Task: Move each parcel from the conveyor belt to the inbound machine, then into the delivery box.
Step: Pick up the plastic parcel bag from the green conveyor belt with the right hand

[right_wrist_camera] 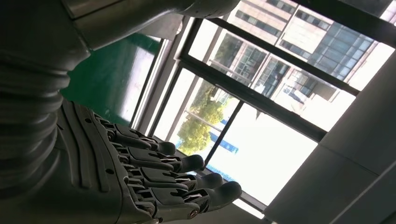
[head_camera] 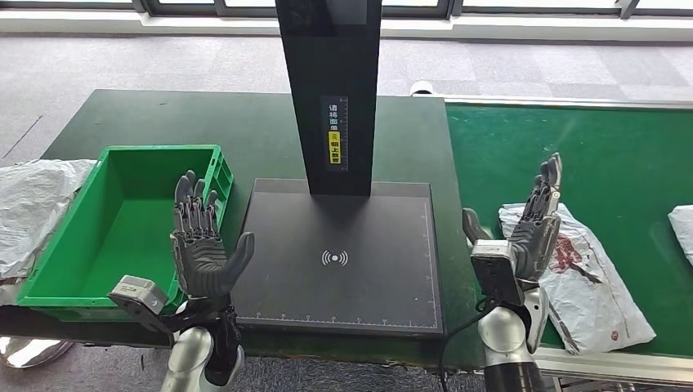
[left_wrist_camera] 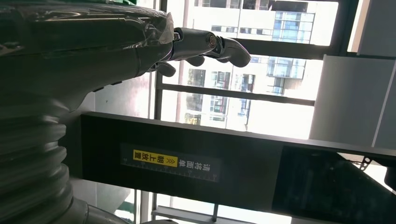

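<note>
A Kuavo humanoid is standing at a parcel-sorting station with both hands raised and holding nothing. In the lower left of the head view the left hand (head_camera: pixel 200 245) is hovering with its fingers spread and pointing upward, just in front of the green delivery box (head_camera: pixel 57 249), which is sitting on the dark green table (head_camera: pixel 245 122) at the left of the frame and appears to be holding no parcel yet. At lower right the right hand (head_camera: pixel 535 220) is likewise standing with fingers apart and extended, poised just beside a white poly-bag parcel (head_camera: pixel 592 282) that is lying flat on the green conveyor belt (head_camera: pixel 621 155). A second white parcel (head_camera: pixel 682 229) is peeking in at the right edge of the frame, further along the belt. In the centre, the black inbound machine (head_camera: pixel 343 261) is waiting with its scanning plate bare beneath a tall black post (head_camera: pixel 329 73) bearing a yellow label. Crumpled white plastic bags (head_camera: pixel 33 204) are lying at the far left, beside the box. Judging from this layout, the task is only starting: no parcel is sitting on the machine or in the box, so the nearest parcel is waiting to be picked up, scanned and boxed, with the one behind it to follow.
</note>
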You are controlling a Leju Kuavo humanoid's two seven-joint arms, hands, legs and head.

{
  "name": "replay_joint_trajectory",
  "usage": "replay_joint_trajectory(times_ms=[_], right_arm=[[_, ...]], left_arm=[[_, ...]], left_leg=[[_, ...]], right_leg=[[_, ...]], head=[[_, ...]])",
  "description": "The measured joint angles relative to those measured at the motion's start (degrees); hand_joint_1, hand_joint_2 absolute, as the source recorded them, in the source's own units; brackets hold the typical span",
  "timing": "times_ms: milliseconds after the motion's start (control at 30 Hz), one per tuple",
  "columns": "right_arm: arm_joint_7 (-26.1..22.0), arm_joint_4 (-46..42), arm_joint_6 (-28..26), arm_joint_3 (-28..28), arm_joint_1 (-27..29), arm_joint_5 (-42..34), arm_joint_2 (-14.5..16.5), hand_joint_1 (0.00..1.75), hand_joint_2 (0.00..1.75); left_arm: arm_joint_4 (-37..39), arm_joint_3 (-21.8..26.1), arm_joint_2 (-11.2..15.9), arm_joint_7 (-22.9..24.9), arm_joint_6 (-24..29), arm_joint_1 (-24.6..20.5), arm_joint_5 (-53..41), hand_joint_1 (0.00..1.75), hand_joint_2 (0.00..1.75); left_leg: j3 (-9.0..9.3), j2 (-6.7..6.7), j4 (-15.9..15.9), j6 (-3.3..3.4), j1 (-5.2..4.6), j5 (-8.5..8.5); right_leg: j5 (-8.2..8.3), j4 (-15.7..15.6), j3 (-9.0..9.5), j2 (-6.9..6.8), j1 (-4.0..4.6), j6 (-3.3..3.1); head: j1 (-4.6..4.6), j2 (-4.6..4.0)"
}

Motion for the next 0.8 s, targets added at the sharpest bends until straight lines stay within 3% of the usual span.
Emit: replay_joint_trajectory(times_ms=[133,300,800], right_arm=[[-3.78,-0.22,8.6,-0.11,0.26,-8.32,0.39,0.0,1.75],[-7.39,-1.14,15.18,0.81,1.42,-13.08,1.35,0.0,1.75],[-8.13,-2.28,17.68,4.43,2.95,-17.36,3.64,0.0,1.75]], left_arm=[[0.01,0.03,0.0,0.04,-0.37,0.0,-0.17,0.0,1.75],[0.1,0.03,0.0,0.2,-0.6,-0.01,-0.55,0.0,1.75],[0.63,0.03,0.0,0.56,-0.58,-0.09,-0.75,0.0,1.75]], left_leg=[[0.0,0.0,0.0,0.0,0.0,0.0],[0.0,0.0,0.0,0.0,0.01,0.0],[0.0,0.0,0.0,0.0,0.0,0.0]], right_leg=[[0.0,0.0,0.0,0.0,0.01,0.0],[0.0,0.0,0.0,0.0,0.01,0.0],[0.01,0.0,0.0,0.01,0.0,0.02]], head=[[0.0,-0.01],[0.0,-0.01],[0.0,-0.01]])
